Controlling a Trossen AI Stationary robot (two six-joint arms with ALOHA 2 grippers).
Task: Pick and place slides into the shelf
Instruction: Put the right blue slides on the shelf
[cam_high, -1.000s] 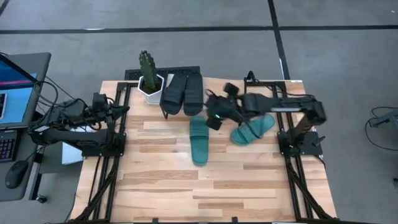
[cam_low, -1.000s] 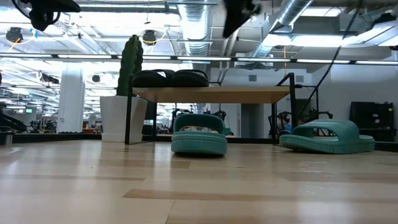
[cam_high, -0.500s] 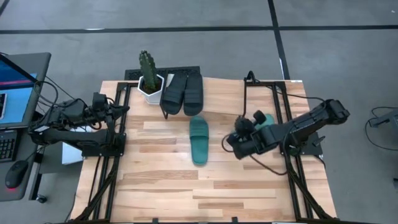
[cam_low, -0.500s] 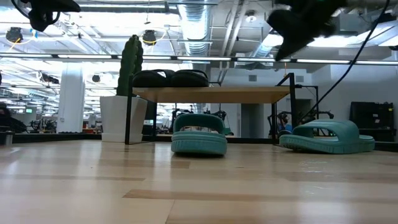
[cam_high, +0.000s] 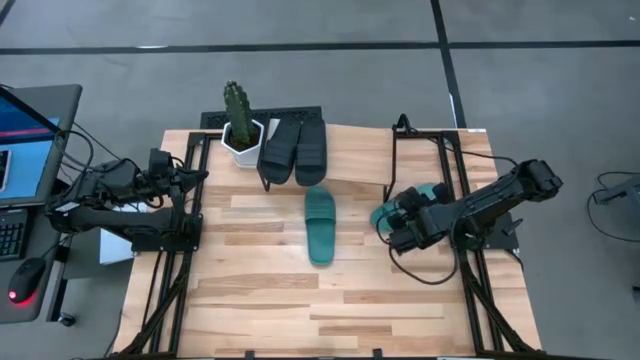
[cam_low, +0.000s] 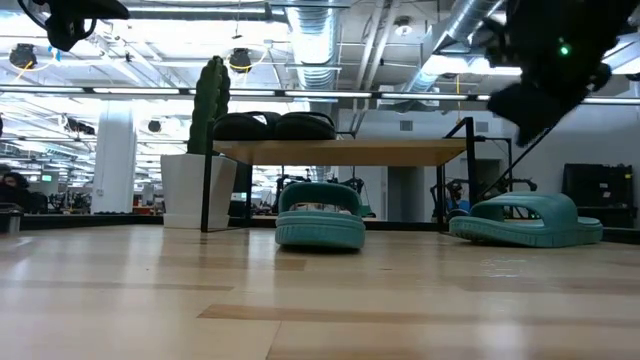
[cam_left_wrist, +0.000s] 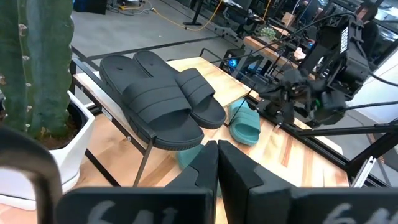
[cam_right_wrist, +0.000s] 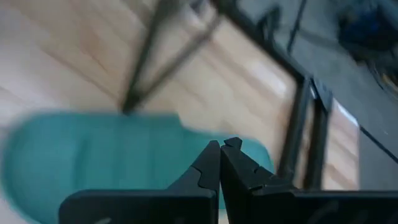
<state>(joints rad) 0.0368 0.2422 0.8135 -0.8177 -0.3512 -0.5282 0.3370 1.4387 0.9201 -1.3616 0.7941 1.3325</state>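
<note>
Two black slides (cam_high: 296, 150) lie side by side on the left part of the shelf (cam_low: 400, 152), a tilted wood board on a black frame at the table's far side. One teal slide (cam_high: 320, 226) lies sole down on the table in front of the shelf. The other teal slide (cam_low: 525, 220) lies to its right, also on its sole. My right gripper (cam_high: 392, 225) hangs shut above that slide, clear of it in the low view (cam_low: 530, 115). It fills the lower left of the right wrist view (cam_right_wrist: 124, 149). My left gripper (cam_left_wrist: 217, 149) waits shut at the table's left edge.
A cactus in a white pot (cam_high: 240, 125) stands at the shelf's left end. Black metal frames (cam_high: 470, 250) run along both table sides. The right half of the shelf board (cam_high: 360, 150) is bare, and bare wood tabletop (cam_high: 320, 310) stretches to the near edge.
My right gripper has swung from in front of the shelf toward the table's right and near side. It has sunk and its wrist has rolled, and it now hangs over the right teal slide. It has stayed shut. The slides have kept their places.
</note>
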